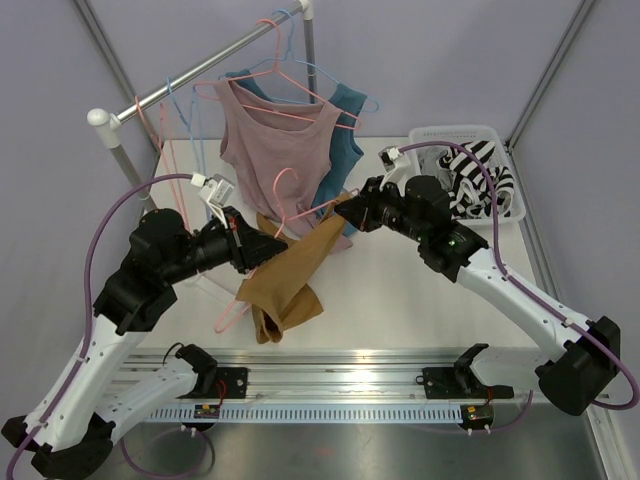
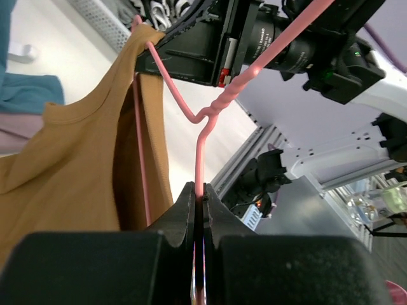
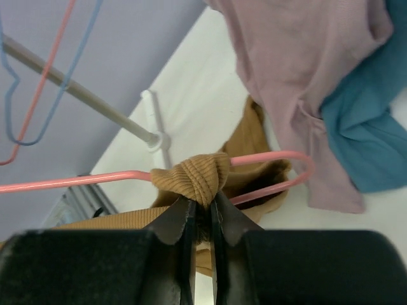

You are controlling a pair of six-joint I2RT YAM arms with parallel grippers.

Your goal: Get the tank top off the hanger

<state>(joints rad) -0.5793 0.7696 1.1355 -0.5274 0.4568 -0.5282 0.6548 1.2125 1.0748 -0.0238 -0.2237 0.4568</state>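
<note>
No text, brand or number can be read anywhere. Up and ahead of the left jaws, a small red-and-white patch [image 2: 221,73] on a black housing [image 2: 191,54] is too blurred to make out.

Hidden and cut off
The pink hanger [image 3: 95,178] runs off the right wrist view's left edge. From above, the tan tank top [image 1: 290,270] covers part of its wire. The basket [image 1: 450,130] holds striped contents too jumbled to identify.
</note>
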